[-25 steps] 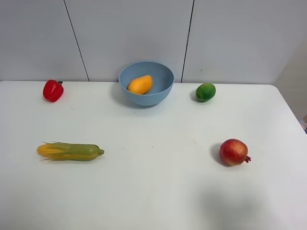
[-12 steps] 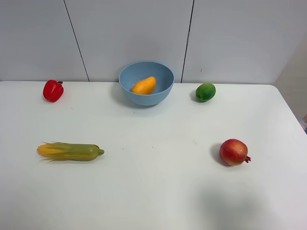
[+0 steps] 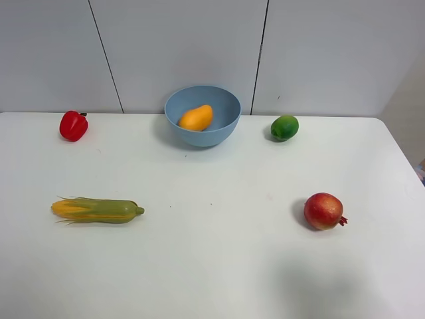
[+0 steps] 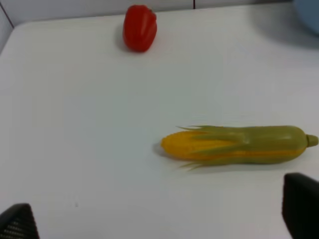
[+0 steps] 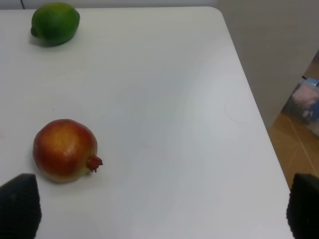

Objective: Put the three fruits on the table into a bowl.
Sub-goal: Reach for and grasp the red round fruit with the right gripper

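The light-blue bowl stands at the back middle of the white table. The orange-yellow mango lies inside it. The green lime sits on the table right of the bowl, apart from it. The red pomegranate sits on the right, crown tip pointing right. Neither arm shows in the exterior high view. The right wrist view shows the pomegranate and lime beyond my open, empty right gripper. My left gripper is open and empty, well above the table and short of the corn cob.
A red bell pepper sits at the back left and a yellow-green corn cob lies on the left; both show in the left wrist view, pepper and corn. The table's right edge is well away from the pomegranate.
The mango has rocked slightly inside the bowl. Everything else is where it was.
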Controlling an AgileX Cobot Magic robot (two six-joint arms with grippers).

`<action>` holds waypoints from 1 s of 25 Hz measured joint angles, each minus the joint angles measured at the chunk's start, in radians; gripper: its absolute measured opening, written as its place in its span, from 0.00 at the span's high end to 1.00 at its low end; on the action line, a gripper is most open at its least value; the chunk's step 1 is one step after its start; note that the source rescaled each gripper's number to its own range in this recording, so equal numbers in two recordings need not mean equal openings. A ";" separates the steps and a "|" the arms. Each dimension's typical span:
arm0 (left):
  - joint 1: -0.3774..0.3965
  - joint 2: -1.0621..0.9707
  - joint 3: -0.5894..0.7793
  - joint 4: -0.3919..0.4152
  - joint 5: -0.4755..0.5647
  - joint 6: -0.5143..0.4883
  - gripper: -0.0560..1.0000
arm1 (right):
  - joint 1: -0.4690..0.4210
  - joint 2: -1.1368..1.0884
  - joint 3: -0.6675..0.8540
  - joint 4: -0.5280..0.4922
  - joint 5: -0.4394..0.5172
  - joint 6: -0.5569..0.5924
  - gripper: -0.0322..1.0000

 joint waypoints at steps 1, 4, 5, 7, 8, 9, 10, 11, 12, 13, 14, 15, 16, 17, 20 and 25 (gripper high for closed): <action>0.000 0.000 0.000 0.000 0.000 0.000 0.02 | 0.000 0.000 0.000 0.000 0.000 0.000 0.00; 0.000 0.000 0.000 0.005 0.000 -0.008 0.02 | 0.000 0.000 0.000 0.000 0.000 0.000 0.00; 0.000 0.000 0.000 0.007 0.000 -0.009 0.02 | 0.000 0.000 0.000 0.000 0.000 0.000 0.00; 0.000 0.000 0.000 0.008 0.000 -0.009 0.02 | 0.000 0.000 0.000 0.000 0.000 0.000 0.00; 0.000 0.000 0.000 0.008 0.000 -0.010 0.02 | 0.000 0.000 0.000 0.000 0.000 0.000 0.00; 0.000 0.000 0.000 0.008 0.000 -0.010 0.02 | 0.000 0.000 0.000 0.000 0.000 0.000 0.00; 0.000 0.000 0.000 0.008 0.000 -0.010 0.02 | 0.000 0.000 0.000 0.000 0.000 0.000 0.00; 0.000 0.000 0.000 0.008 0.000 -0.010 0.02 | 0.000 0.000 0.000 0.000 0.000 0.000 0.00; 0.000 0.000 0.000 0.009 0.000 -0.010 0.02 | 0.000 0.000 0.000 0.000 0.000 0.000 0.00; 0.000 0.000 0.000 0.009 0.000 -0.010 0.02 | 0.000 0.000 0.000 0.000 0.000 0.000 0.00; 0.000 0.000 0.000 0.009 0.000 -0.010 0.02 | 0.000 0.000 0.000 0.000 0.000 0.000 0.00; 0.000 0.000 0.000 0.010 0.000 -0.011 0.02 | 0.000 0.000 0.000 0.000 0.000 0.000 0.00; 0.000 0.000 0.000 0.010 0.000 -0.011 0.02 | 0.000 0.000 0.000 0.000 0.000 0.000 0.00; 0.000 0.000 0.000 0.010 0.000 -0.011 0.02 | 0.000 0.000 0.000 0.000 0.000 0.000 0.00; 0.000 0.000 0.000 0.010 0.000 -0.011 0.02 | 0.000 0.000 0.000 0.000 0.000 0.000 0.00; 0.000 0.000 0.000 0.010 0.000 -0.011 0.02 | 0.000 0.000 0.000 0.000 0.000 0.000 0.00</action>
